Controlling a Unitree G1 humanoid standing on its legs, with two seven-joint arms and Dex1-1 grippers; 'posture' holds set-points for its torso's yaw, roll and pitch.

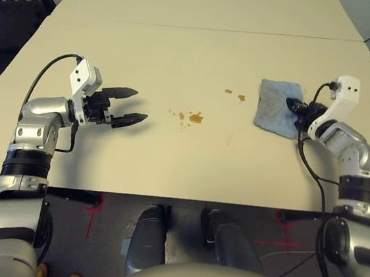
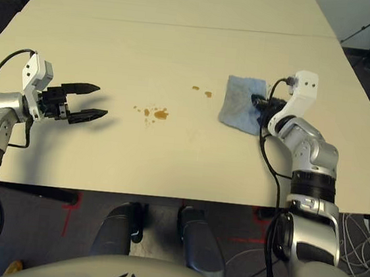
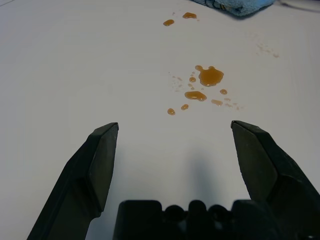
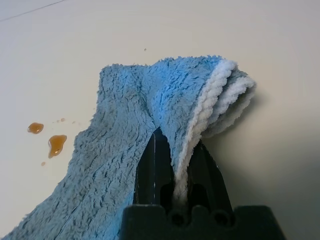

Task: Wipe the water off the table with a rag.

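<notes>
While the right tool (image 1: 294,106) pinches a bunched fold of the single rag (image 1: 275,107) at centre right of the head view, most of the cloth lies flat on the tabletop (image 1: 181,52), its whitish edge pressed between the two black fingers. One rag, two tools, and the water (image 1: 196,118) in two groups: a larger cluster of one main splotch with small drops around it at frame centre, and a pair of smaller drops (image 1: 235,95) just left of the rag. The left tool (image 1: 126,106) hangs at centre left with its fingers spread wide, gripping nothing, pointing toward the central cluster. Bare cream surface runs between it and the spill, and from the spill down to the near edge. A thin seam crosses the upper frame, well beyond everything.
</notes>
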